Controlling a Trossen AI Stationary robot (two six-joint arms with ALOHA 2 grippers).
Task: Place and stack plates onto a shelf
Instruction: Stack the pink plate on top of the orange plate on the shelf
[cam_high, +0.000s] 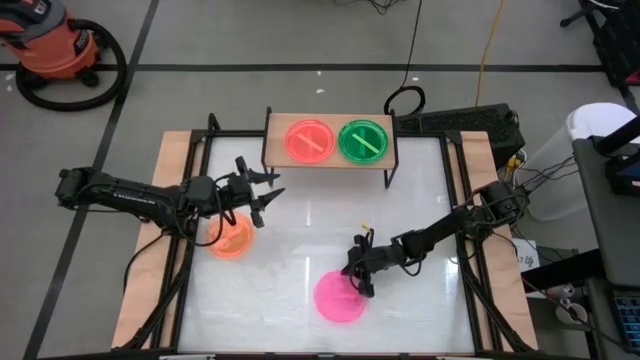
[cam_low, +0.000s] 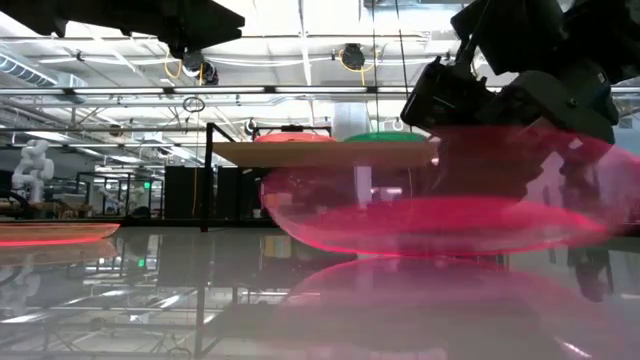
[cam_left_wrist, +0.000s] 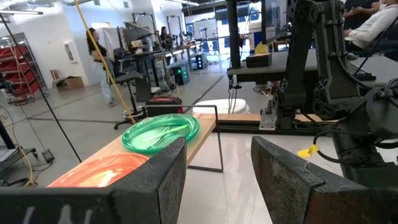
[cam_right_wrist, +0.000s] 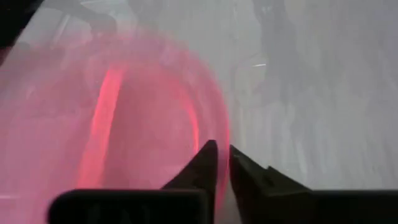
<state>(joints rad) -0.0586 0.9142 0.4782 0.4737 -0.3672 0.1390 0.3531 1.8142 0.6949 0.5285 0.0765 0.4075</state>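
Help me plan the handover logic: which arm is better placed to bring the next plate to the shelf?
Probably the right. The right gripper is pinched on the pink plate's rim, while the left gripper is open and empty above the orange plate, though nearer the shelf.

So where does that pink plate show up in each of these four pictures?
High view: pink plate low centre on the table, right gripper at its rim.
Low view: the big pink blur filling the right half.
Left wrist view: not in it.
Right wrist view: fills the left side, rim between the fingers.
Shared landmark: the shelf with the green plate, seen in high, low and left wrist views.
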